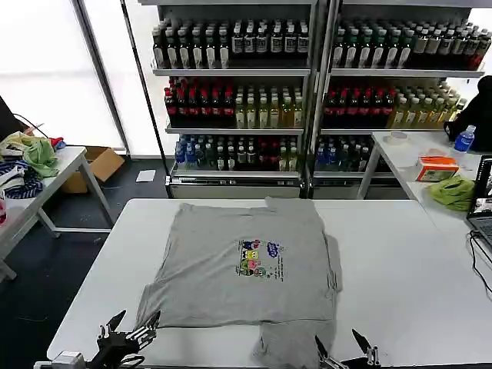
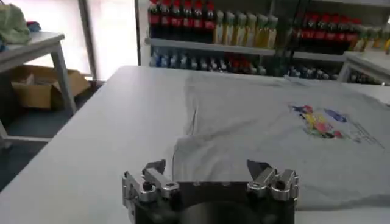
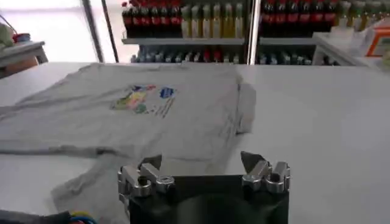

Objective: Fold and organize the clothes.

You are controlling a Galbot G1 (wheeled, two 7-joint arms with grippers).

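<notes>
Sitting at seven o'clock on my head view, my left gripper (image 1: 129,327) hovers with jaws spread apart, just off the T-shirt's (image 1: 250,273) near-left hem. That grey T-shirt lies flat at the centre of the white table (image 1: 400,269), its multicoloured chest print (image 1: 260,258) face up. At five o'clock, my right gripper (image 1: 346,350) waits, fingers parted, beside the trailing sleeve.
</notes>
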